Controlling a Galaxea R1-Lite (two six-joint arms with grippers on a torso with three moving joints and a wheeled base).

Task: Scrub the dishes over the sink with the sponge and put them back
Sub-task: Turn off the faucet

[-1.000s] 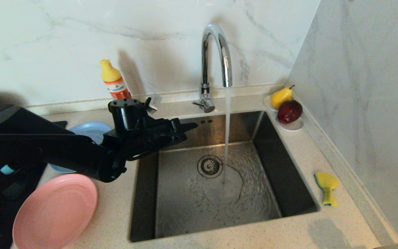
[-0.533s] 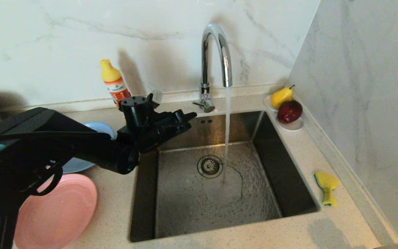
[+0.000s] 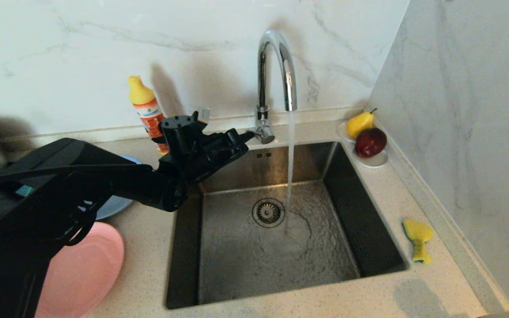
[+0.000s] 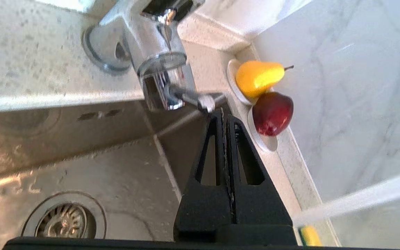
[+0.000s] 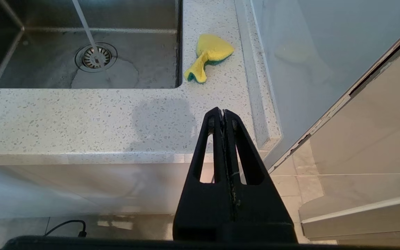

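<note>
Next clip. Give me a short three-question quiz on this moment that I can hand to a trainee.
1. True or false: water is running from the tap into the sink.
2. Where does the sponge lie? A) in the basin B) on the counter to the right of the sink C) in the right gripper
3. What are the tips of the left gripper closest to?

Key
1. True: a stream falls beside the drain strainer.
2. B. The right gripper is shut and empty, off the counter's front edge.
3. The tap handle; the left gripper is shut, its tips right at the lever's end.
</note>
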